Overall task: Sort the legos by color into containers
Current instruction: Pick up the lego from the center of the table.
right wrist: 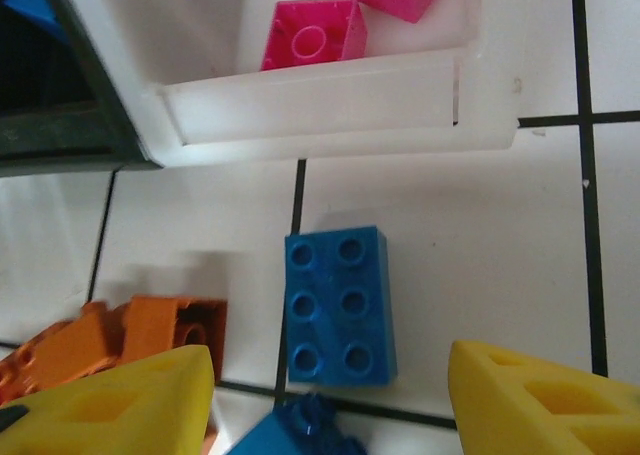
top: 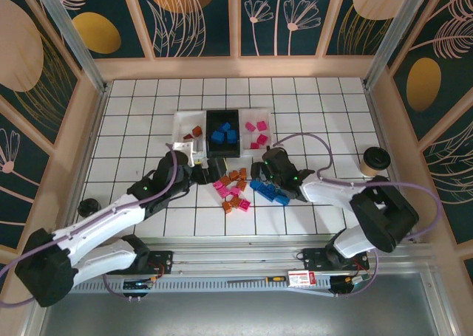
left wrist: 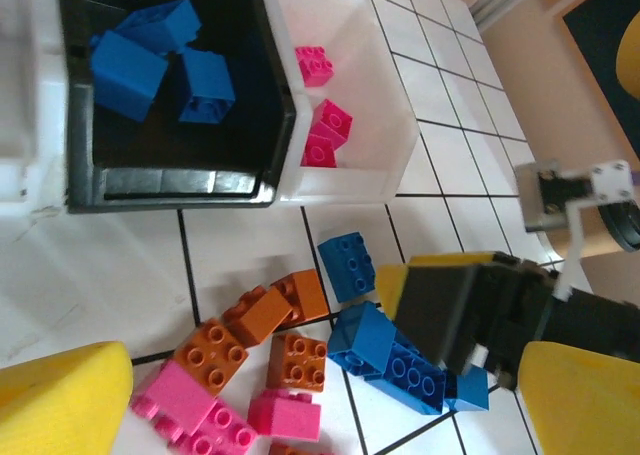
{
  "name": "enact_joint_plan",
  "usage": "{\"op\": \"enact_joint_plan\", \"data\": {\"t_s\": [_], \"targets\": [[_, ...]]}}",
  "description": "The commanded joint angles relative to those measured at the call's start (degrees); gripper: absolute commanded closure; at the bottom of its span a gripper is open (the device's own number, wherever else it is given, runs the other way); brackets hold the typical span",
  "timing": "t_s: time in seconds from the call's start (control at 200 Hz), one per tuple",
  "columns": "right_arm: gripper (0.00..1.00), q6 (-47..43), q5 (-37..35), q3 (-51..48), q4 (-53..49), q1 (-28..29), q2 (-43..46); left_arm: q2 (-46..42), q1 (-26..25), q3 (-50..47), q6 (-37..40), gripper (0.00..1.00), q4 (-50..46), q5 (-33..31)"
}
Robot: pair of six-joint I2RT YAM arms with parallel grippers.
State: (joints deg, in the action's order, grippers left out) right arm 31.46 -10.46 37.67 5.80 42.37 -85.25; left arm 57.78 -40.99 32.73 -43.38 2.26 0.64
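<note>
Though adjacent, 3 containers (top: pixel 183 123), 2 white

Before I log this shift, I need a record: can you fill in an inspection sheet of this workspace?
Surface: white tiled table, no spill seen.
Job's things: left white tray holds orange legos, black tray blue, right white tray pink; loose legos of all three colours lie in front.
Clutter: paper cup at right; small black item at left edge.
Tools: left tool open at the pile; right tool open, straddling a blue brick.
Cables: lilac cables loop beside both tools.
Surroundings: floral panel walls.
</note>
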Motion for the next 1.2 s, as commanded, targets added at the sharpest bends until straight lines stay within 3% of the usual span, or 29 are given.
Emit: {"op": "enact_joint_plan", "data": {"t_s": [0.0, 0.36, 0.485, 0.741, 0.986, 1.191], "targets": [[0.36, -0.61, -4.41, 3.58, -2.32, 0.36, -3.88, -4.82, -0.15, -2.99, -2.04, 0.01, -1.05, -1.99], [0.39, -0.92, -5.42, 6.54, -6.43, 0.18, -11.47, -10.13, -0.22, -6.32, -2.35, 0.02, -4.29, -3.39], [0.49, 0.08, -5.88, 4.67, -6.42, -0.33, -11.04, -10.14, -0.17, -6.45, -2.24, 0.02, -4.12, -3.68], [0.75, 0.27, -7.03, -2.32, -5.52, -2.93, -1.91, -11.16, -0.16, -7.0, -2.29, 0.01, -5.34, -5.17], [0.81, -2.17, -6.89, -6.49, -8.76, -4.57, 15.35, -12.95, -0.22, -8.25, -1.96, 0.01, -6.81, -6.92], [0.83, -6.33, -0.01, 1.22, -9.43, -2.17, 22.06, -13.81, -0.21, -10.42, -2.06, 0.02, -6.77, -6.73]]}}
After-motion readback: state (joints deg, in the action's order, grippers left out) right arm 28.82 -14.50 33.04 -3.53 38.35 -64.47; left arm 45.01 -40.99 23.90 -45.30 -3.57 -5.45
